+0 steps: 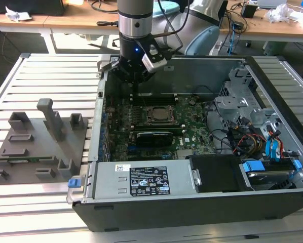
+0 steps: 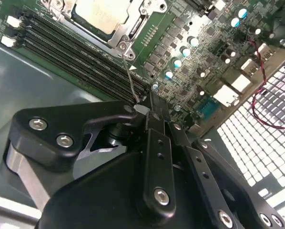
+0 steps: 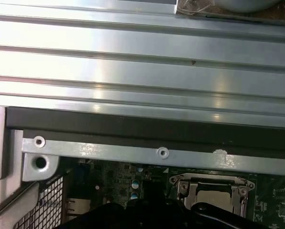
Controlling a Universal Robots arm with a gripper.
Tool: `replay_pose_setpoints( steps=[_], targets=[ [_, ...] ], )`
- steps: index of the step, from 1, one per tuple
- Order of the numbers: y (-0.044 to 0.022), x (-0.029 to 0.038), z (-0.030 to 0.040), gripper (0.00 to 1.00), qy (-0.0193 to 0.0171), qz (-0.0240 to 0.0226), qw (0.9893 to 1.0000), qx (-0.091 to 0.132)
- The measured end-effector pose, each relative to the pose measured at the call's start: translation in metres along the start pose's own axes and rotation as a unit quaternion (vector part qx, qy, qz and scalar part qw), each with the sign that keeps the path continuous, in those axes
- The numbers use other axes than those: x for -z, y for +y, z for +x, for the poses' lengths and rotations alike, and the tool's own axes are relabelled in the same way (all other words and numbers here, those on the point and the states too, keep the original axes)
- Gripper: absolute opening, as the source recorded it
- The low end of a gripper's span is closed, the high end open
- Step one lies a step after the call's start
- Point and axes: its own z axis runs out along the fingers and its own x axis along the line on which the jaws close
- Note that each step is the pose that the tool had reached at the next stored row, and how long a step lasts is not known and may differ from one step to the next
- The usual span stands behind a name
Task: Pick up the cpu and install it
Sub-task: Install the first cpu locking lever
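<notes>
The cpu lies in the motherboard socket inside the open computer case. Its pale silvery top shows within the metal socket frame in both wrist views. My gripper hangs inside the case near the back wall, just behind the socket toward the exterior view's left. In the second wrist view the black fingers are shut together above the board. A thin wire lever runs from the socket corner to the fingertips. I cannot tell whether it is pinched or just touched.
Grey plastic fixture blocks sit on the slatted table at the exterior view's left. Inside the case are memory slots, an expansion card, a drive cage with cables, and the power supply in front.
</notes>
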Motion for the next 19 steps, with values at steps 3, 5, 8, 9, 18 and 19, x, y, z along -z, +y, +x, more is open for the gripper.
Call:
replay_pose_setpoints(
  steps=[3, 5, 8, 9, 18, 19],
  targets=[
    [-0.0004, -0.0001, -0.0057, 0.11, 0.0, 0.0006, 1.0, 0.0],
    [-0.0008, -0.0001, -0.0106, 0.11, 0.0, 0.0015, 1.0, 0.0],
    [-0.0012, -0.0002, -0.0167, 0.11, 0.0001, 0.0017, 1.0, 0.0],
    [-0.0014, -0.0002, -0.0185, 0.11, 0.0001, 0.0017, 1.0, 0.0],
    [-0.002, -0.0007, -0.0268, 0.11, 0.0001, 0.0017, 1.0, 0.0],
    [-0.0021, -0.0008, -0.0278, 0.11, 0.0001, 0.0017, 1.0, 0.0]
  ],
)
